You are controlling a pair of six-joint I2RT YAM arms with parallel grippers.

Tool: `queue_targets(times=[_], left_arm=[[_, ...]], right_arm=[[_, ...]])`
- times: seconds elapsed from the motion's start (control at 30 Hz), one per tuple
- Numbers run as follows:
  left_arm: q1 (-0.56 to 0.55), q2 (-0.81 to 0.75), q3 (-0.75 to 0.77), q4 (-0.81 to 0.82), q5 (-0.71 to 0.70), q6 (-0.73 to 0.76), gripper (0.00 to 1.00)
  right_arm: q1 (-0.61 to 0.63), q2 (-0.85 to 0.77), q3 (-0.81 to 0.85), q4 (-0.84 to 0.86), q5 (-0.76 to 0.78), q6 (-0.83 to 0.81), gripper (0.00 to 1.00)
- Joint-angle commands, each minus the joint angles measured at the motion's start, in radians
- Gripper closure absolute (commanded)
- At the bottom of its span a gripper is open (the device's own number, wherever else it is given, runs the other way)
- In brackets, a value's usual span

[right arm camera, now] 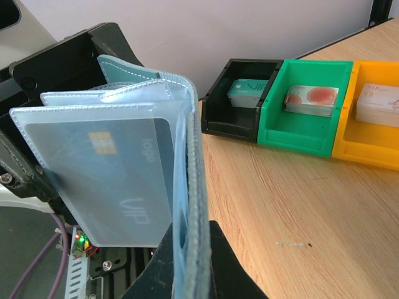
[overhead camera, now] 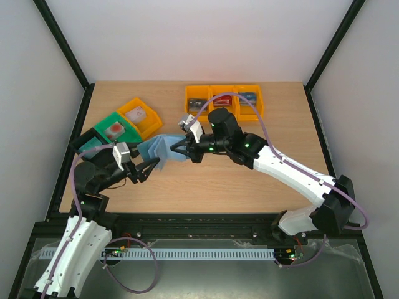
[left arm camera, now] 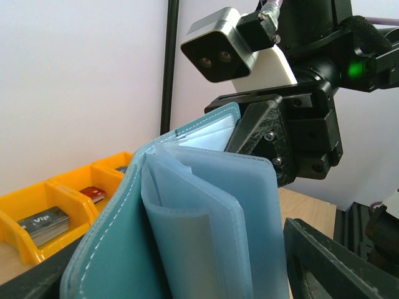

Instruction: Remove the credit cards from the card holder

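Note:
The teal card holder is held up off the table between my two grippers, spread open like a book. My right gripper is shut on one teal cover edge. A clear pocket fans out to the left with a grey-blue credit card marked "VIP" inside it. My left gripper is open, its jaws straddling the holder's pale blue pockets; one black finger stands just right of them. In the top view the left gripper meets the holder from the lower left and the right gripper from the right.
A black bin, a green bin and an orange bin sit at the left, each holding cards. Three joined orange bins with cards stand at the back. The table edge runs along the black frame at the left.

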Motion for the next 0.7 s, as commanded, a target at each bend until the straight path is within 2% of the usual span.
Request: queue_targets(times=[0.0, 0.27, 0.47, 0.67], left_arm=[[0.011, -0.011, 0.037, -0.021, 0.006, 0.004, 0.28], [0.023, -0.027, 0.059, -0.096, 0.040, 0.058, 0.30], [0.023, -0.021, 0.059, -0.087, 0.031, 0.059, 0.32], [0.023, -0.022, 0.070, -0.112, 0.044, 0.070, 0.30]], right_arm=[[0.006, -0.038, 0.044, -0.016, 0.011, -0.026, 0.98], [0.001, -0.050, 0.036, -0.022, 0.027, -0.032, 0.98], [0.000, -0.051, 0.037, -0.024, 0.022, -0.032, 0.98], [-0.001, -0.052, 0.036, -0.027, 0.023, -0.037, 0.98]])
